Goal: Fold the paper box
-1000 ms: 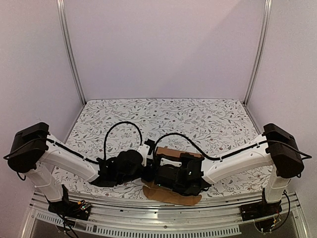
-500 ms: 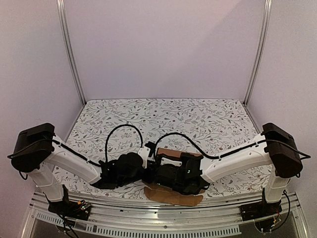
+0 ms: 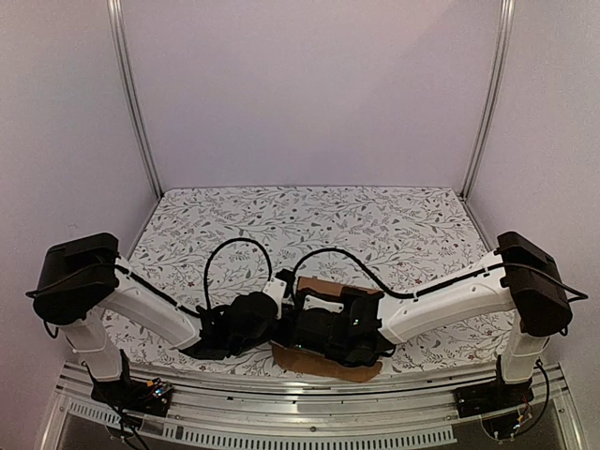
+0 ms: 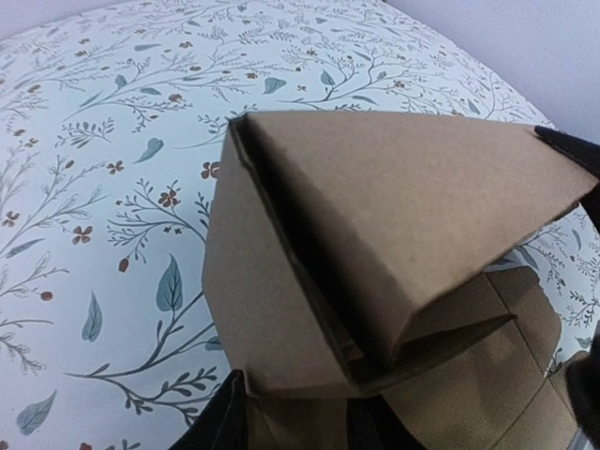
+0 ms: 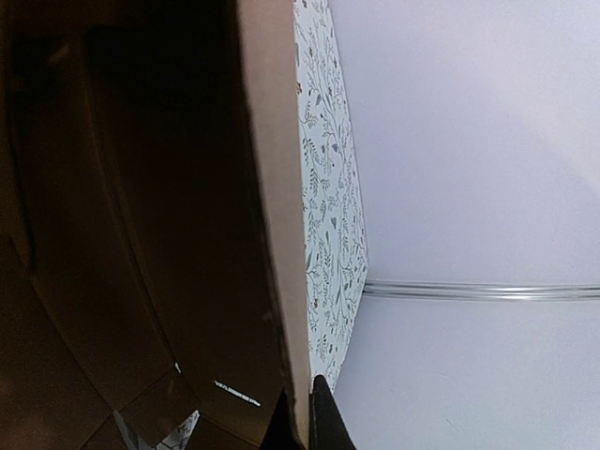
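Observation:
The paper box (image 3: 330, 362) is brown cardboard, partly folded, lying near the table's front edge between both grippers. In the left wrist view the box (image 4: 394, 216) shows a raised, folded-over panel with a dark gap under it. My left gripper (image 4: 298, 429) has a cardboard part filling the space between its two fingers. It sits at the box's left end in the top view (image 3: 277, 330). My right gripper (image 5: 302, 427) pinches the thin edge of an upright box wall (image 5: 272, 234). In the top view it (image 3: 305, 336) lies over the box and hides most of it.
The table is covered with a floral cloth (image 3: 309, 220). Metal posts (image 3: 131, 103) stand at the back corners with pale walls behind. An aluminium rail (image 3: 281, 398) runs along the front edge, close below the box.
My left arm has moved down a little, staying at the box. The front flap of the box has shifted. The right arm has barely moved.

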